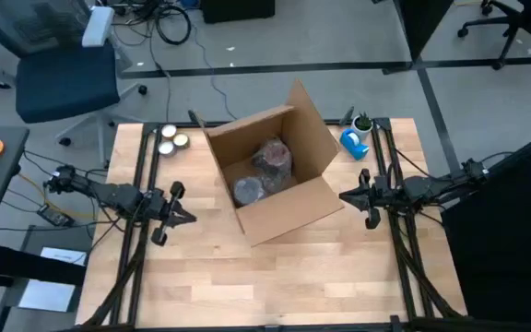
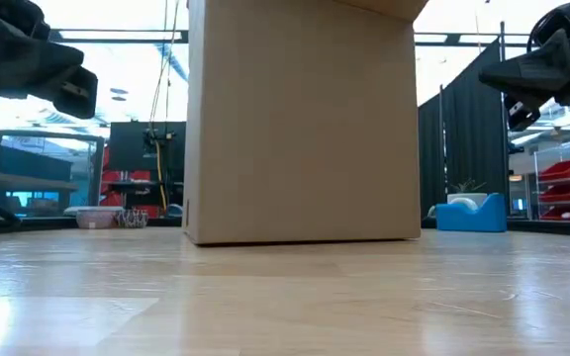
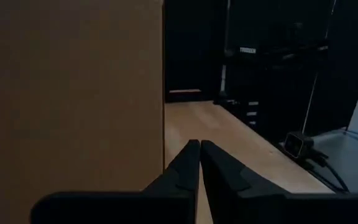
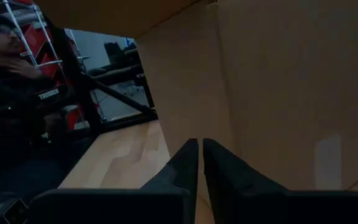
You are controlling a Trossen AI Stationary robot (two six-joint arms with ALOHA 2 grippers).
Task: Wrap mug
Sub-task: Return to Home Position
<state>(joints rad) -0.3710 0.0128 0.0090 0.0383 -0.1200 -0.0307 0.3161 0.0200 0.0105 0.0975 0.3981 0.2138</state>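
An open cardboard box (image 1: pixel 270 175) stands on the middle of the wooden table, its flaps spread. On its floor lie two dark bundles in clear wrap (image 1: pixel 273 157) (image 1: pixel 247 191); a bare mug does not show. My left gripper (image 1: pixel 190 219) hovers shut to the left of the box, pointing at its left wall (image 3: pixel 73 99). My right gripper (image 1: pixel 343 195) hovers shut to the right of the box, pointing at its right flap (image 4: pixel 291 93). In the low view both grippers (image 2: pixel 38 64) (image 2: pixel 547 69) hang clear above the table, and the box front (image 2: pixel 300 119) hides what is inside.
A blue tape dispenser (image 1: pixel 355 142) and a small potted plant (image 1: pixel 364 123) stand at the far right corner. Three round tins (image 1: pixel 170 138) sit at the far left. A person (image 4: pixel 11 93) sits beyond the table's left side. Bare table (image 1: pixel 265 286) lies in front of the box.
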